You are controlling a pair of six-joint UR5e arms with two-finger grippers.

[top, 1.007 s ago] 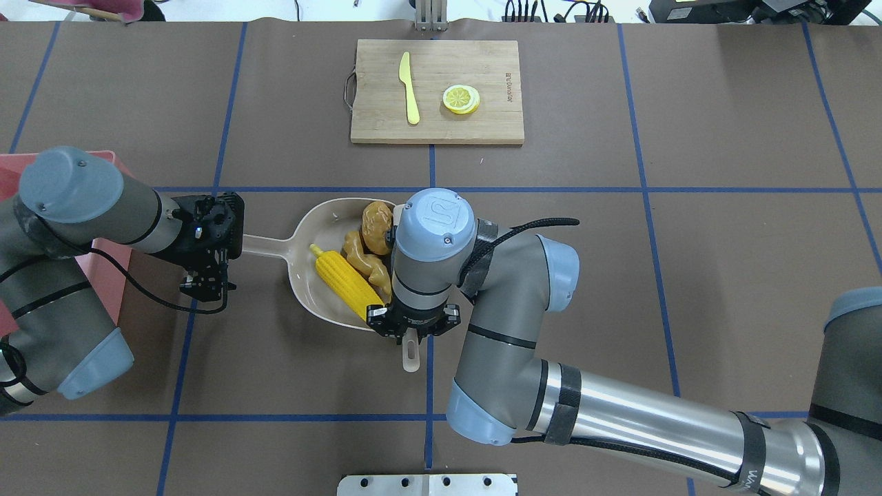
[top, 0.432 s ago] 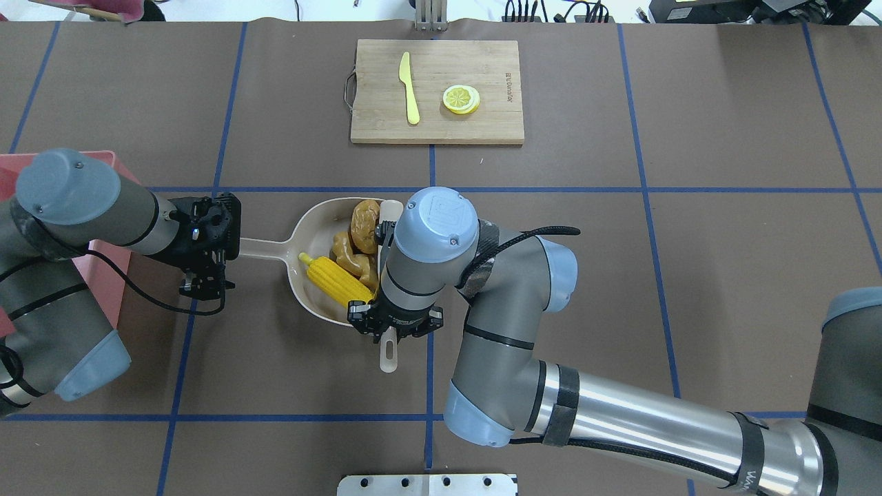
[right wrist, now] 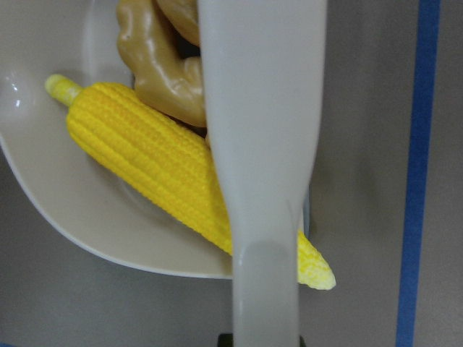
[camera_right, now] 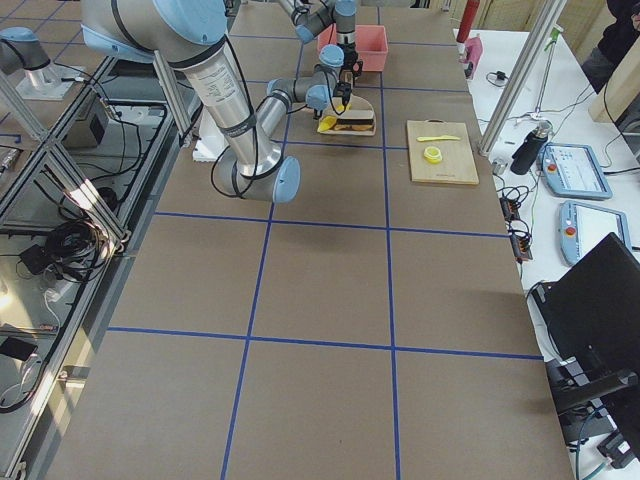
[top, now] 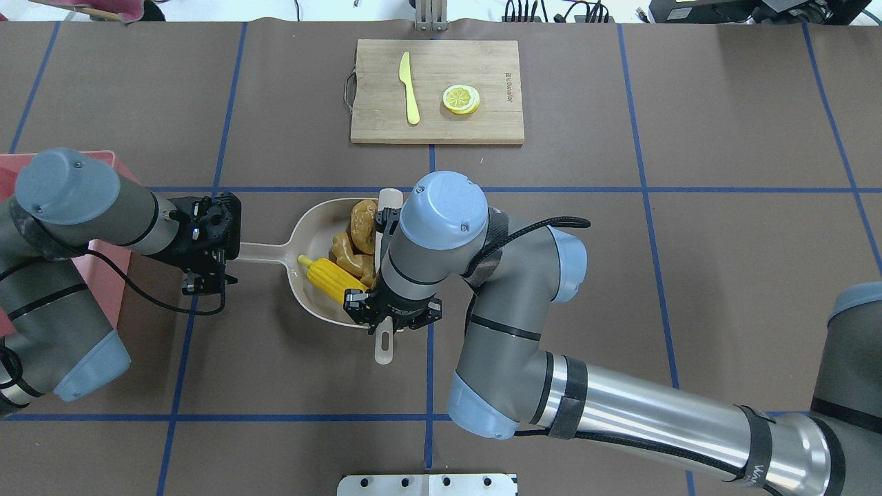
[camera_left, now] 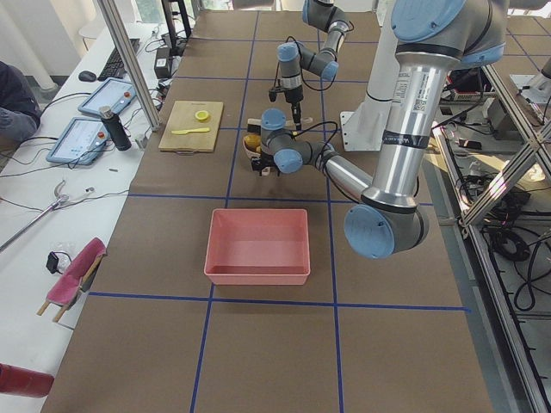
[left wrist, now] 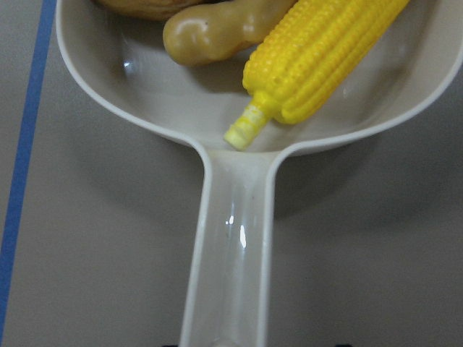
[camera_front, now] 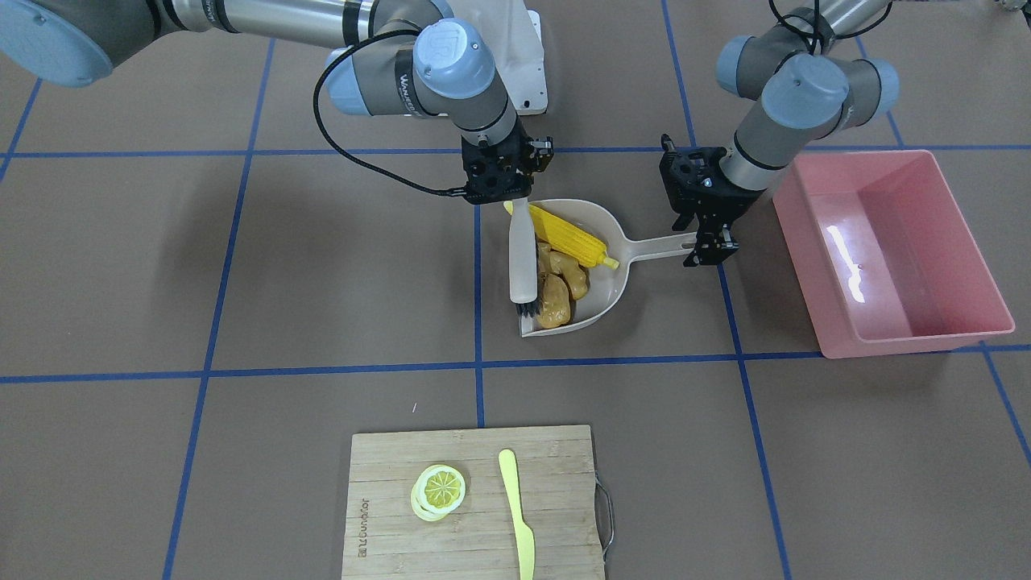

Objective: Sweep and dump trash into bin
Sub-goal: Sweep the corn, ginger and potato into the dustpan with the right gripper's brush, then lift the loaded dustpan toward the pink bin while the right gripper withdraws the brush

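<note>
1. The right end effector [top: 386, 322] is clenched on a white-handled plastic brush [camera_front: 522, 258].
2. A yellow corn cob [top: 331, 279], knobbly tan ginger root [top: 348, 251] and brown oval potato-like lump [top: 362, 219] lie in a beige handled plastic dustpan [top: 311, 231], mid-desk.
3. The left end effector [camera_front: 702, 246] is closing on its handle.
4. A large rectangular pink plastic tub [camera_front: 801, 258] sits by the desk's left edge.

Overhead, the right arm [top: 441, 220] hid the middle of the brush [top: 390, 201], one end of the corn [top: 331, 277] and the mouth of the pan [top: 310, 231]; the left arm [top: 65, 186] covered most of the bin [top: 7, 172], also cut by the edge; a tan lump [left wrist: 137, 6] at the left wrist view's top was cropped past naming; side views showed the trash [camera_left: 252, 142] too small.
</note>
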